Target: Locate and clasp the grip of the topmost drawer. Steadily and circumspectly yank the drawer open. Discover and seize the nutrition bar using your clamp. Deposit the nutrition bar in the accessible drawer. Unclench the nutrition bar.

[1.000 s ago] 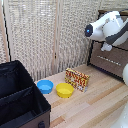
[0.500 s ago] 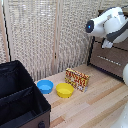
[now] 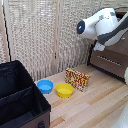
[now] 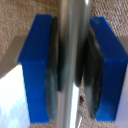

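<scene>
In the wrist view my clamp (image 4: pixel 74 70) has its blue fingers (image 4: pixel 37 70) on either side of the silver bar handle (image 4: pixel 75 25), and the dark pads press against the bar. The exterior view shows the white arm (image 3: pixel 97 24) reaching to the dresser (image 3: pixel 112 64) at the exterior view's right. The arm hides most of the topmost drawer's front. The nutrition bar (image 3: pixel 77 79), yellow-orange with red print, stands on the wooden table well away from the clamp.
A yellow bowl (image 3: pixel 64 90) and a blue bowl (image 3: pixel 45 86) sit next to the packet. A black open case (image 3: pixel 20 100) fills the near corner at the exterior view's left. A woven screen (image 3: pixel 45 35) backs the table.
The arm's white head has shifted slightly toward the exterior view's left. The bowls and the packet have not moved.
</scene>
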Tool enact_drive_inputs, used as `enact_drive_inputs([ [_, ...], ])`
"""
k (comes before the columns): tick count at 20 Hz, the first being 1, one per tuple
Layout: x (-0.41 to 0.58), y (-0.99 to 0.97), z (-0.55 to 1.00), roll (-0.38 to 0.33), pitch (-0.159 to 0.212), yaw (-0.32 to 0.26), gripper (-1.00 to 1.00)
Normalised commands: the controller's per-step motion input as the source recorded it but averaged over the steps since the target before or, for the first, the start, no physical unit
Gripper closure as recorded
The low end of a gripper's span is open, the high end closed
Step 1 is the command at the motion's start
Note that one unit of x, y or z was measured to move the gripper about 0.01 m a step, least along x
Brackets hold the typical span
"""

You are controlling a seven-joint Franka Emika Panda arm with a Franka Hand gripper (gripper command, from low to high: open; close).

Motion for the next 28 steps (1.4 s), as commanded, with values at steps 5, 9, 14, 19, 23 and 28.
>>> enact_drive_inputs([
  [5, 0.019, 0.22, 0.0, -0.023, 0.006, 0.002, -1.0],
  [9, 0.096, 0.26, -0.01, -0.021, 0.01, 0.007, -1.0],
  [14, 0.027, 0.37, 0.32, -0.086, -0.001, 0.012, -1.0],
  [19, 0.007, 0.28, 0.56, 0.004, 0.049, -0.033, -1.0],
  [23, 0.149, 0.14, 0.47, 0.205, 0.04, -0.093, -1.0],
  [28, 0.281, 0.12, 0.25, 0.269, 0.0, -0.125, -1.0],
])
